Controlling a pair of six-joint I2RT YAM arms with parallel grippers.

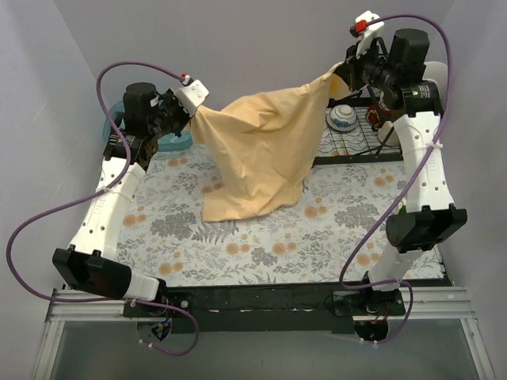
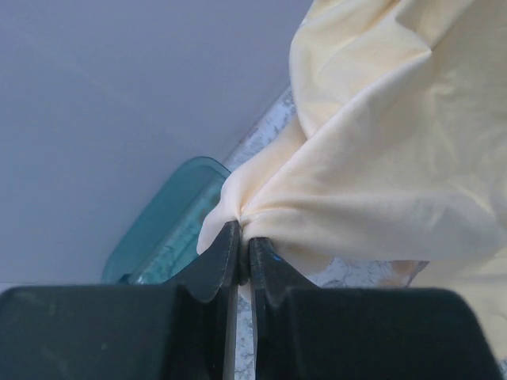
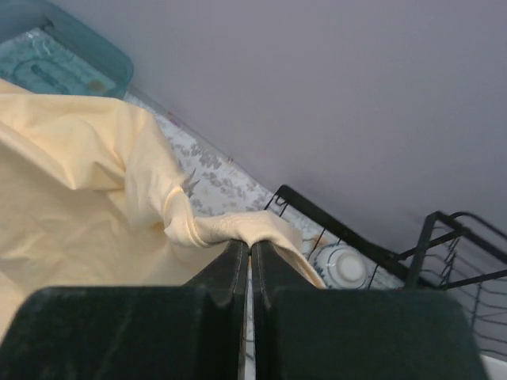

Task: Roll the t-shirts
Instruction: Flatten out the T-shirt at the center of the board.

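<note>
One floral table covering is spreading under everything. One pale yellow t-shirt is hanging over its middle, strung from about ten o'clock to one o'clock, with its lower hem resting on the cloth near the centre. Two arms are doing the holding. The left gripper is clenching a bunched corner of the t-shirt at ten o'clock, and the right gripper is clenching the opposite corner, higher up at one o'clock.

To my eye they are lifting it to spread it flat before rolling. Doing that well is going to mean levelling both grips, drawing the fabric taut without pulling it loose, and laying it down toward six o'clock, clear of the one black wire rack at two o'clock. One teal container is sitting at ten o'clock, and one patterned bowl is resting in the rack.
</note>
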